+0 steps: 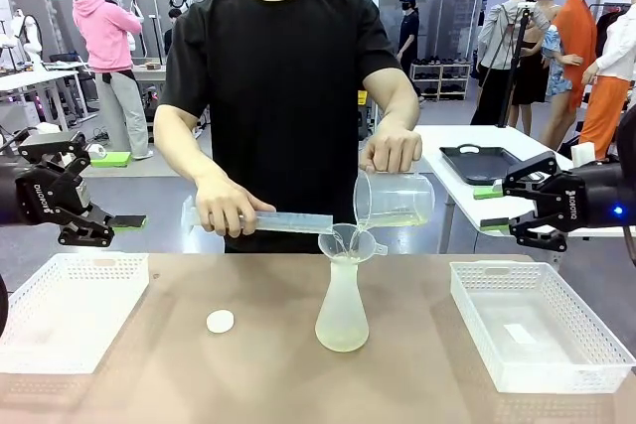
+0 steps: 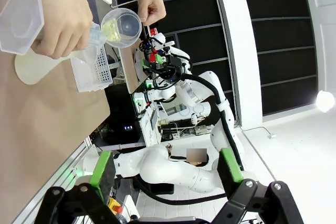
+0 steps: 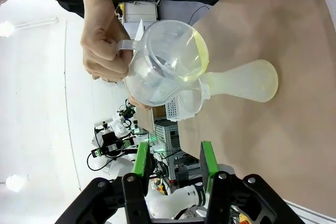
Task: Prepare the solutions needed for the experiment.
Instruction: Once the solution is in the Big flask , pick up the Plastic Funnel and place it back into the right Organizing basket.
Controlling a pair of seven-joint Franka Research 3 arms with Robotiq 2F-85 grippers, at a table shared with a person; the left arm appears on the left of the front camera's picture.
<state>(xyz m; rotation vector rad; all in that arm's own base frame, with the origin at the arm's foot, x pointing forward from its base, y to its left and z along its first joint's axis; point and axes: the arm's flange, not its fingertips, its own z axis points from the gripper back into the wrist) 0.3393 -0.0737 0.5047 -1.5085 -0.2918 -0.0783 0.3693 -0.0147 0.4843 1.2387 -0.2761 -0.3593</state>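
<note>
Left jaws wide apart, right jaws partly apart, both empty; between them a person (image 1: pixel 283 67) pours the solution (image 1: pixel 396 215) from a beaker (image 1: pixel 395 194) through a funnel (image 1: pixel 348 241) into a flask (image 1: pixel 342 320). A faster tip could flood the funnel or topple the flask.

Beaker (image 3: pixel 160 64) w/ solutions (image 3: pixel 200 56) over funnel (image 3: pixel 190 102)

The surface (image 1: pixel 447 345) is seen from the robot's side, facing the person, at middle distance. Both wrist views are rolled sideways, taken past the left pincer (image 2: pixel 166 161) and right pincer (image 3: pixel 174 153). The flask (image 1: pixel 342 315) is shared by all three, nearest in the right one.
</note>
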